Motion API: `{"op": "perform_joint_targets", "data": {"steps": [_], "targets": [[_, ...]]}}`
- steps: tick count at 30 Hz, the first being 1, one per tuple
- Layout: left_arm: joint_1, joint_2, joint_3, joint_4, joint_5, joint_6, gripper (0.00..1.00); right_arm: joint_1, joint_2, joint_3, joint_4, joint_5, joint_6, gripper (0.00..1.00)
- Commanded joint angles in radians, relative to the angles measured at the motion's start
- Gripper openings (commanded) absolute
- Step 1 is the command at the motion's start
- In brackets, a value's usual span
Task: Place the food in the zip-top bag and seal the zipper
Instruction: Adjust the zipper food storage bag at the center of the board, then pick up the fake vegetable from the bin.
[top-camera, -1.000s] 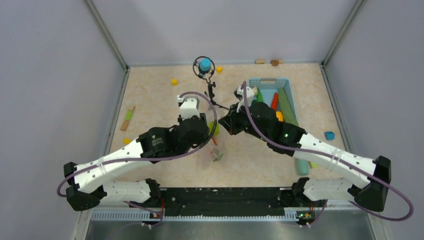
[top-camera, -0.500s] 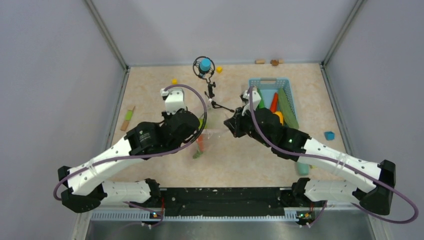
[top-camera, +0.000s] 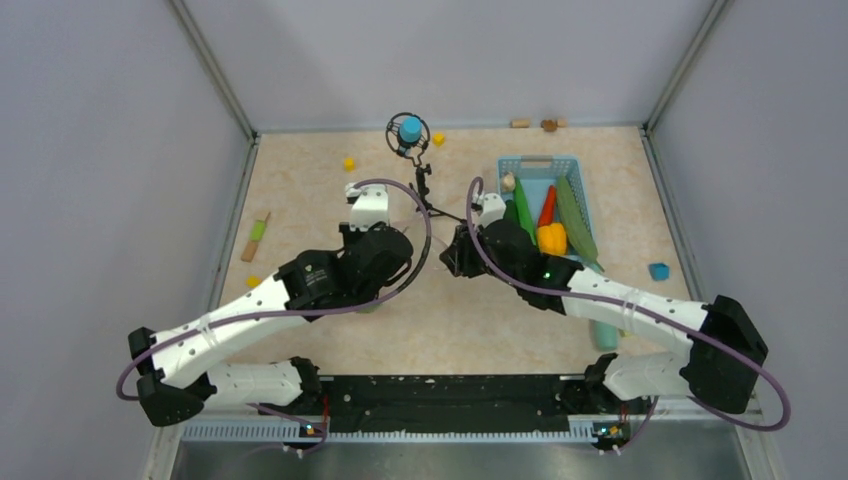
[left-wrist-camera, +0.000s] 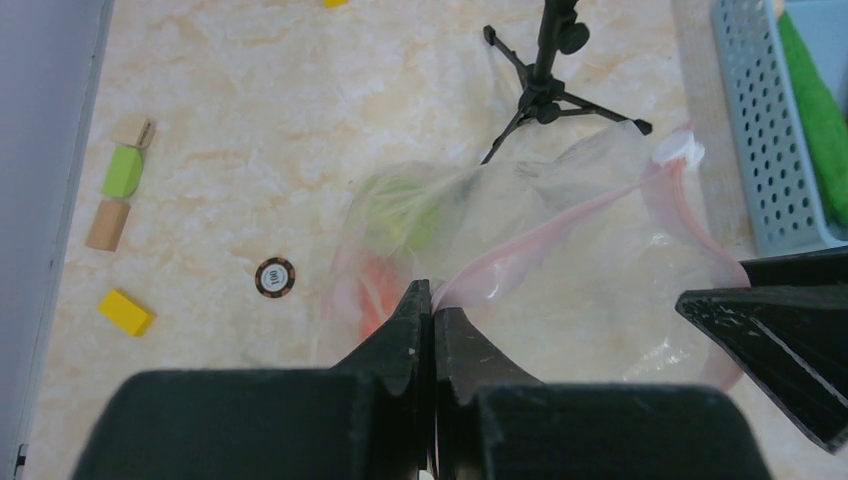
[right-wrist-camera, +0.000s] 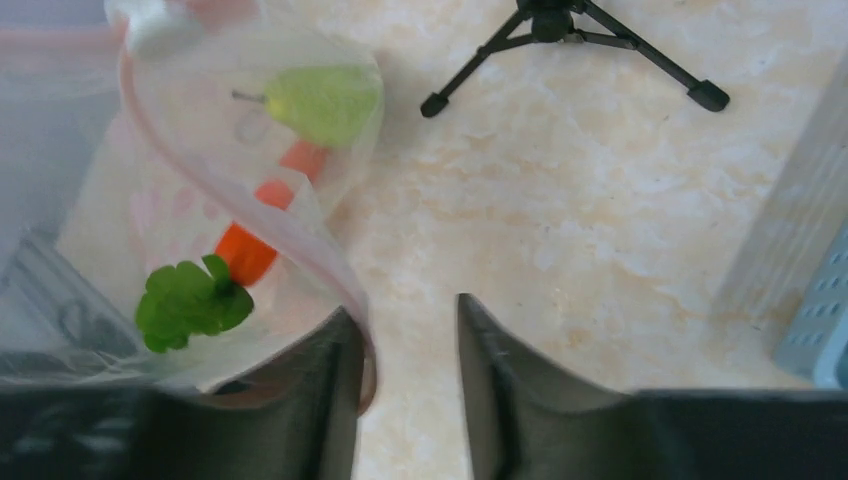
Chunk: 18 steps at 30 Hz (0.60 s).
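The left jaws clamp the zipper (left-wrist-camera: 560, 225) — right jaws apart, against the zip-top bag (left-wrist-camera: 600, 300).

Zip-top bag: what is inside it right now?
A green pear and an orange carrot show through the zip-top bag. Its near end is covered by the left gripper.

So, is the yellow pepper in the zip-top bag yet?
No, the top view shows the yellow pepper lying in the light blue basket.
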Motion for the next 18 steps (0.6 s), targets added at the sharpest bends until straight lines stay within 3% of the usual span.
{"op": "perform_joint_targets", "data": {"steps": [1, 6, 9, 13, 18], "targets": [[0.026, -0.001, -0.072, 0.127, -0.04, 0.007, 0.0, -0.037, -0.072, -0.024, 0.035, -0.098, -0.039, 0.51], [0.042, 0.027, -0.091, 0.179, 0.009, 0.028, 0.0, -0.037, -0.254, -0.073, -0.038, -0.12, -0.092, 0.82], [0.042, 0.038, -0.107, 0.202, 0.008, 0.011, 0.0, -0.037, -0.364, -0.099, -0.117, -0.043, -0.087, 0.87], [0.042, 0.029, -0.133, 0.232, 0.002, -0.002, 0.0, -0.046, -0.464, -0.094, -0.317, 0.198, -0.016, 0.92], [0.042, 0.007, -0.162, 0.247, 0.06, -0.006, 0.0, -0.08, -0.476, -0.04, -0.631, 0.488, 0.15, 0.94]]}}
